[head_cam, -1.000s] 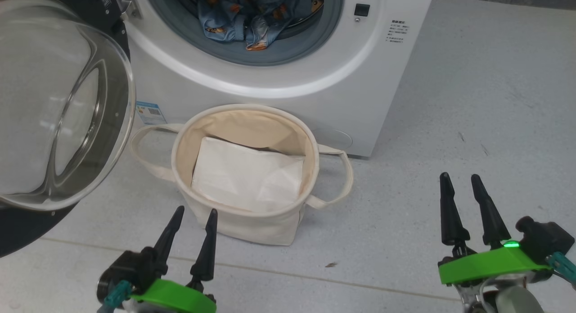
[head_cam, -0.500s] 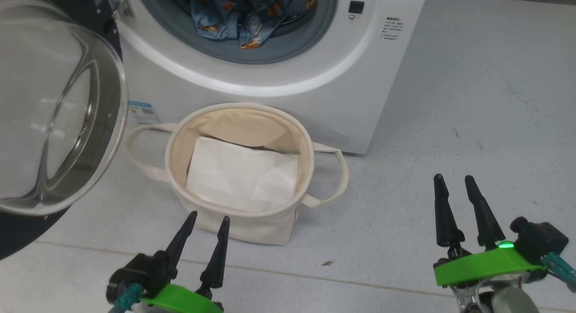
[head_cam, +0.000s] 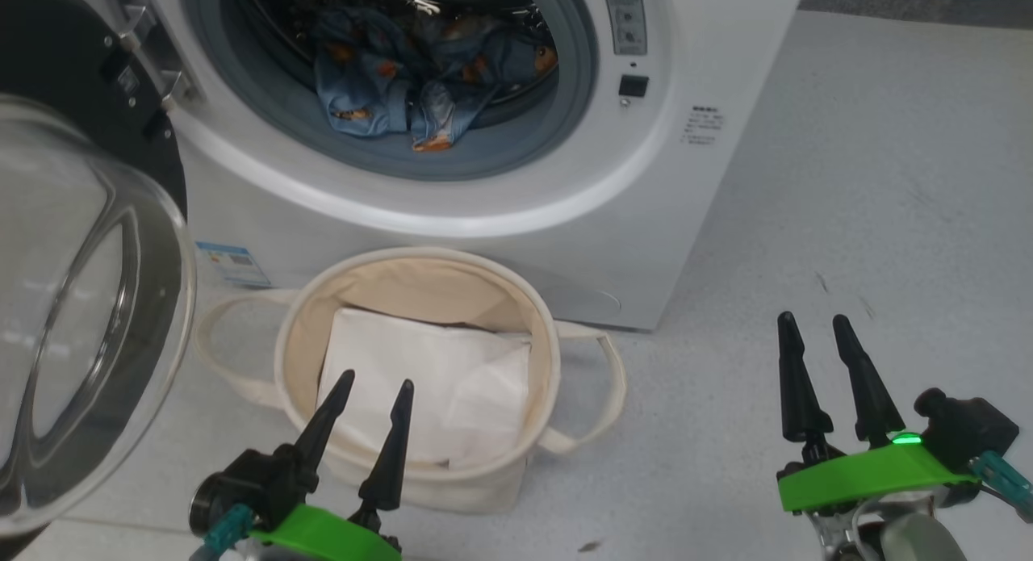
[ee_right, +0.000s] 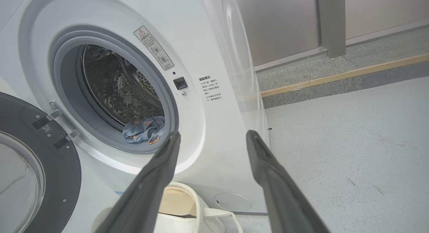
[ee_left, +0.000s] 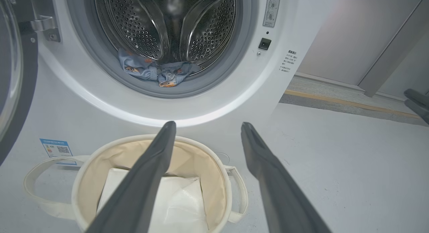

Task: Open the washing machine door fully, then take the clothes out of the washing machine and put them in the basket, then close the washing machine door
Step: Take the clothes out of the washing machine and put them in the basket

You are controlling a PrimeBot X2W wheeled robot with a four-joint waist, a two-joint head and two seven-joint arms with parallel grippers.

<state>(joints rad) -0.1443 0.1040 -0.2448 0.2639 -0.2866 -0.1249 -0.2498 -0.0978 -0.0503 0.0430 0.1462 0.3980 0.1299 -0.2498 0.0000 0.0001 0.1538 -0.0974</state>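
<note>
I find the clothes point(head_cam: 420, 85) in the washing machine point(head_cam: 686, 222), ahead beyond the basket point(head_cam: 407, 256), nearer my left gripper point(head_cam: 377, 379) than my right gripper point(head_cam: 811, 319); both parted, empty.

The clothes point(head_cam: 403, 85) lie inside the washing machine point(head_cam: 484, 222); its door point(head_cam: 81, 319) hangs open at the left. The basket point(head_cam: 403, 290) sits on the floor point(head_cam: 847, 182) just before it, 1 sheet point(head_cam: 420, 383) inside.

The washing machine point(head_cam: 726, 44) is white with a grey drum seal point(head_cam: 484, 161); the clothes point(head_cam: 403, 85) at twelve o'clock are blue, printed orange and brown. At nine o'clock the washing machine door point(head_cam: 64, 60) has a black rim and clear glass. The basket point(head_cam: 420, 255) is cream, its sheet point(head_cam: 420, 375) white.
</note>
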